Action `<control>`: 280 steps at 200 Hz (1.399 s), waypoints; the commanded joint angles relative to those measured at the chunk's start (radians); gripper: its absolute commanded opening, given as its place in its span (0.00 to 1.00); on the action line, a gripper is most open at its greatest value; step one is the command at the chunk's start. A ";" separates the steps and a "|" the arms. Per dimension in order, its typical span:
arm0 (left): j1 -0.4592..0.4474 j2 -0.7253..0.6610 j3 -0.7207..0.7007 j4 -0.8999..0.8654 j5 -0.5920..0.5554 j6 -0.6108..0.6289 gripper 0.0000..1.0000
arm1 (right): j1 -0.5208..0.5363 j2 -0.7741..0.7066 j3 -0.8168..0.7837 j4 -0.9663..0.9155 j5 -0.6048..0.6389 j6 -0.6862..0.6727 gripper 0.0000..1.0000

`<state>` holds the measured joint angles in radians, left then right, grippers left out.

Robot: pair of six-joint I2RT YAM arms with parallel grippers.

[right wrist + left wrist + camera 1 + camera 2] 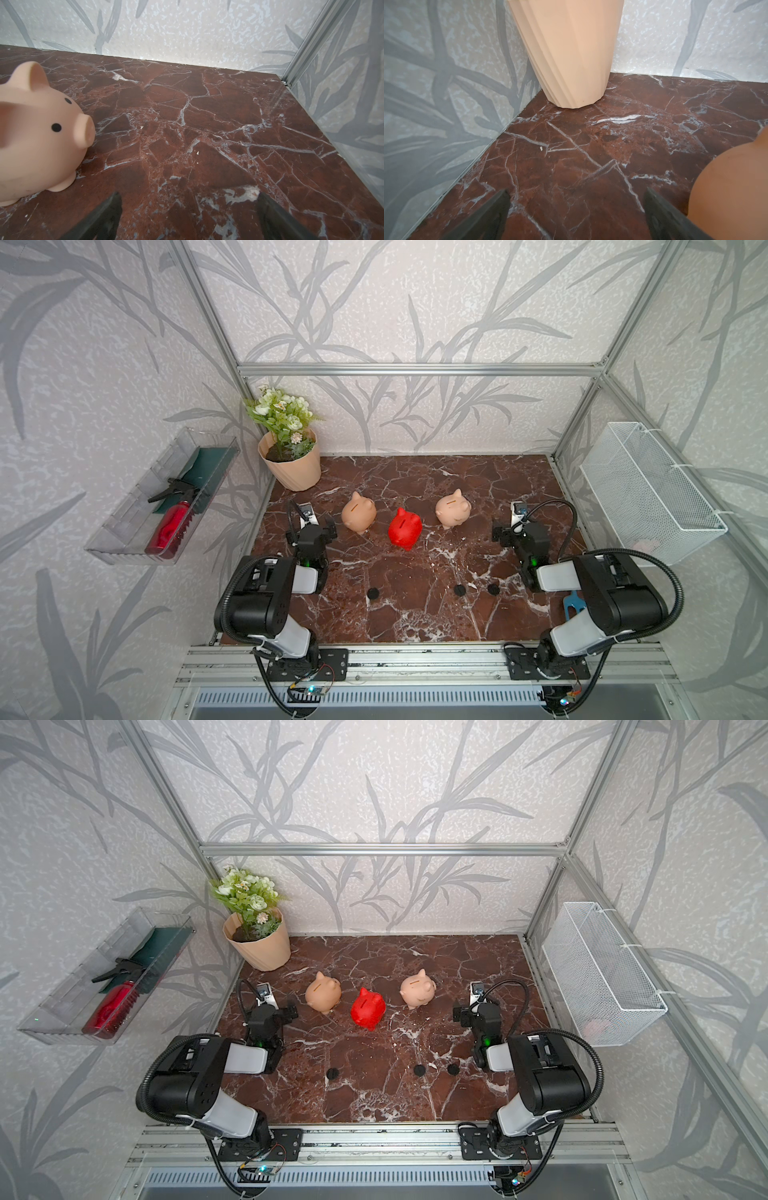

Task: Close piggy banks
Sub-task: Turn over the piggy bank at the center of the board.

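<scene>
Three piggy banks stand upright in a row across the middle of the marble table [415,626]: a peach piggy bank [359,513] just beside the left gripper [576,193], the red piggy bank [404,529] between, and a second peach piggy bank [453,509] near the right gripper [189,196]. Both grippers have jaws spread wide, grasping nothing. Three black discs [459,590] lie nearer the arm bases; a flowerpot [293,468] occupies the far left corner

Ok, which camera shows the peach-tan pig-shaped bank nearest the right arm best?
The top views: in both, the whole peach-tan pig bank stands upright with its back coin slot visible. The right wrist view shows its face and front feet close up, with the rear cropped. The left wrist view does not show it.
</scene>
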<state>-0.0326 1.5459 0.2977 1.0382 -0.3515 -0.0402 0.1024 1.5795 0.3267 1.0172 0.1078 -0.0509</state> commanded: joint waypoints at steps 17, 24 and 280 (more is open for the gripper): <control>-0.004 -0.162 -0.038 -0.011 -0.063 -0.017 0.99 | -0.007 -0.115 -0.016 -0.022 0.023 0.016 0.99; -0.003 -0.209 -0.034 -0.053 -0.071 -0.019 0.99 | -0.007 -0.147 -0.001 -0.074 0.023 0.014 0.99; -0.538 0.275 1.214 -1.721 0.384 -0.097 0.99 | 0.427 -0.629 0.378 -1.490 -0.241 0.558 0.99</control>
<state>-0.5621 1.7527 1.4403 -0.5026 -0.0322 -0.1864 0.5247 0.9718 0.7181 -0.4404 -0.1528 0.4885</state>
